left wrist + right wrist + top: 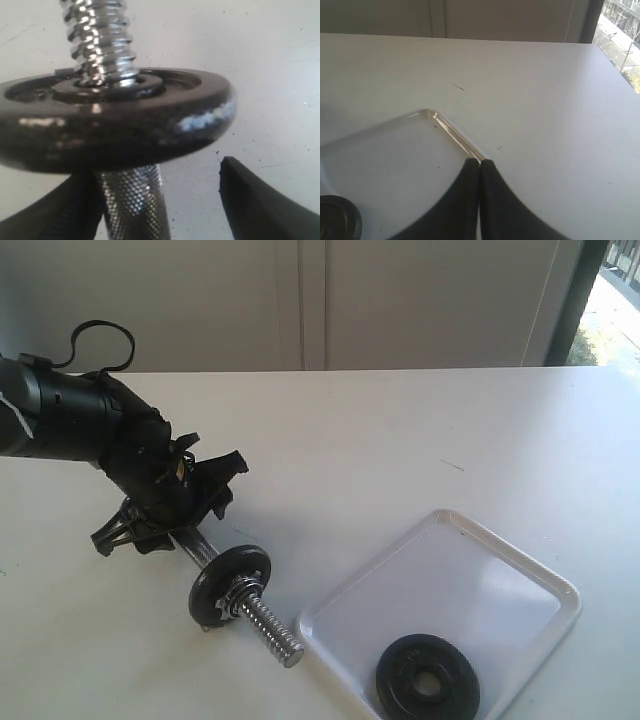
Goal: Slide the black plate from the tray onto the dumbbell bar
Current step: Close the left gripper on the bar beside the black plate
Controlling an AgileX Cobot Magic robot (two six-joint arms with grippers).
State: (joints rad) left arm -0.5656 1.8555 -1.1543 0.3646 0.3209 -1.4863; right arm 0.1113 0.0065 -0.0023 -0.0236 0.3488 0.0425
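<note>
Our left gripper (170, 505) straddles the bar (268, 623), unclenched; if we close off-centre, it may roll away from the plate (428, 677).

We take this for a robotics lab or test room. A black robot arm (70, 410) with a loose cable loop (100, 324) reaches over a plain white worktop (400, 430). Beyond the right fingers (465, 205), past the worktop's far edge, stand pale flat wall panels (510, 20), and beside them a window (620, 35) shows sunlit buildings and trees outside.
</note>
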